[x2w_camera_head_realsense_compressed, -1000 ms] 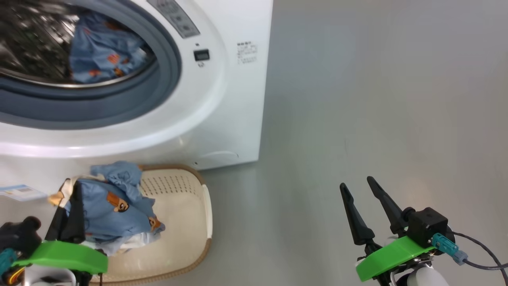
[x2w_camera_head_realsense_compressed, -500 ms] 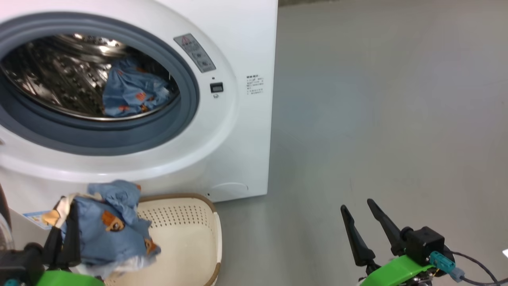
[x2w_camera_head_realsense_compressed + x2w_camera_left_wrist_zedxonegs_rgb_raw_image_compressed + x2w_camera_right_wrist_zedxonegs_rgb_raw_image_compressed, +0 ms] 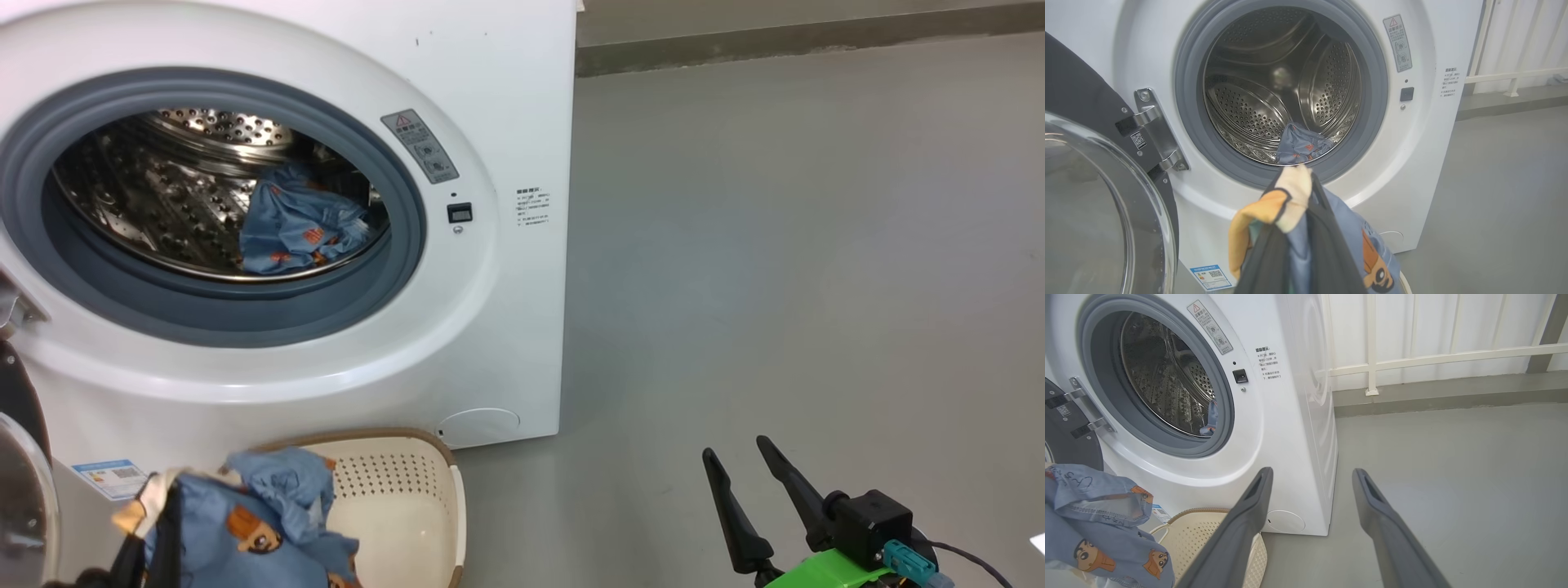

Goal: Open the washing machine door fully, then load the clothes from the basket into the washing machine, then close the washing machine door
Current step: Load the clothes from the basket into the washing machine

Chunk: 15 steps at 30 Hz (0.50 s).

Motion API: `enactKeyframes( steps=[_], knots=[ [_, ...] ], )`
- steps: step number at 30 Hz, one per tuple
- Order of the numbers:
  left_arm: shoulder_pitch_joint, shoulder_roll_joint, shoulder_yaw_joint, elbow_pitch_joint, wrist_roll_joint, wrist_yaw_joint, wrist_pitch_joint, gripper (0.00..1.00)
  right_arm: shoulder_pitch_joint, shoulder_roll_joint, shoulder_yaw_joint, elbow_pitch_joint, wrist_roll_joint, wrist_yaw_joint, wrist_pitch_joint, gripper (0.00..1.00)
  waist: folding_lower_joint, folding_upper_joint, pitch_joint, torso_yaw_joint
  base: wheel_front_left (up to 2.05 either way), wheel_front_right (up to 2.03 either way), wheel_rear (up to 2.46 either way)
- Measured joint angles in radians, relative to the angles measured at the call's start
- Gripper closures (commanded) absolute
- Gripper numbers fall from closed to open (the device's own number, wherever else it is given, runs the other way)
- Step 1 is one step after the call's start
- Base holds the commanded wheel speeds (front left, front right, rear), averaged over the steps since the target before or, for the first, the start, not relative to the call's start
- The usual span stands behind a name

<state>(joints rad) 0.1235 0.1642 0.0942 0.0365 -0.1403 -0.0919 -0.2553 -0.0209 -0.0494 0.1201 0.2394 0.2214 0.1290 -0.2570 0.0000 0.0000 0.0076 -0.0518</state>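
The left claw (image 3: 1296,188) is closed narrowly on the clothes (image 3: 1349,228). The bundle is pinched near its top so that the rest hangs free below the fingers and can be carried clear of the basket (image 3: 400,482). The fabric is soft, creased and light blue, with orange cartoon prints. An orange-and-cream patch and a dark strip are bunched at the grip. The basket lies just below and beside the held bundle. It is made of cream perforated plastic, rounded at the corners, with a brown woven-look rim.

The right claw (image 3: 1311,473) is spread wide and holds nothing. It is set well to the right of the left claw, out of the loading path, and its fingers are long, dark and tapered.

To the left of the left claw the door (image 3: 1090,196) is swung open on a metal hinge (image 3: 1153,130), so the opening is left free. Its clear bulging glass is set in a glossy black rim.

Straight ahead of the left claw the machine (image 3: 506,98) is faced. It is a smooth white box with a grey rubber ring (image 3: 1186,102) and a perforated steel drum (image 3: 1257,110). A blue piece (image 3: 1300,145) is already lying at the drum's front lip, so loading is judged partly done.
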Motion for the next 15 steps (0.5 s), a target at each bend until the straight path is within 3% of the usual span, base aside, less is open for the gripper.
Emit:
enactKeyframes(
  steps=[15],
  knots=[
    [0.021, -0.031, 0.014, -0.004, 0.000, 0.000, 0.000, 1.00, 0.000, 0.000, 0.002, -0.002, 0.000, 0.000, 0.000, 0.00, 0.0001, 0.0000, 0.014, 0.006, 0.00, 0.00, 0.00]
  ],
)
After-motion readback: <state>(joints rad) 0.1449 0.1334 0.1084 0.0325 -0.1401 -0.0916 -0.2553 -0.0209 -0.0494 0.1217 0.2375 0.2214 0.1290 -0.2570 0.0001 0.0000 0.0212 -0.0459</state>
